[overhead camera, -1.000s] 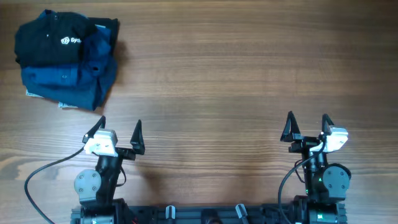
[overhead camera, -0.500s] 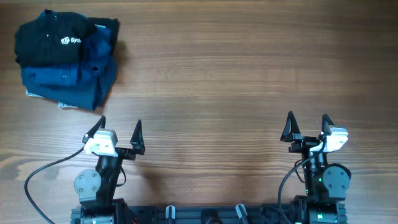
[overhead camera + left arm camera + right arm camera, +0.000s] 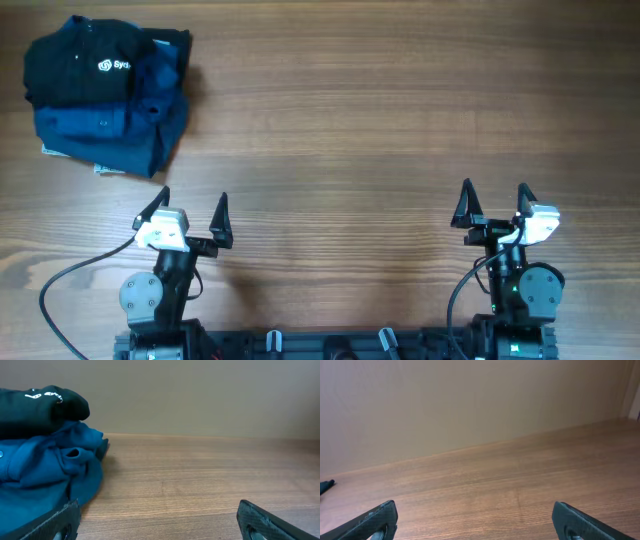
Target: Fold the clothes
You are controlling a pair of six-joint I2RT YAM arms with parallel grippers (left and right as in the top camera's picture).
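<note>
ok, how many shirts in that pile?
2: black shirt on top, far left; blue shirt beneath it, sticking out on the near side. More may be hidden underneath.

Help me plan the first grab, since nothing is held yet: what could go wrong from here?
1. The black shirt lies bunched on top of the blue shirt; a deep pinch may lift both.
2. The pile sits at the far left of the table, well away from the right arm, so that arm may struggle to reach it.
</note>
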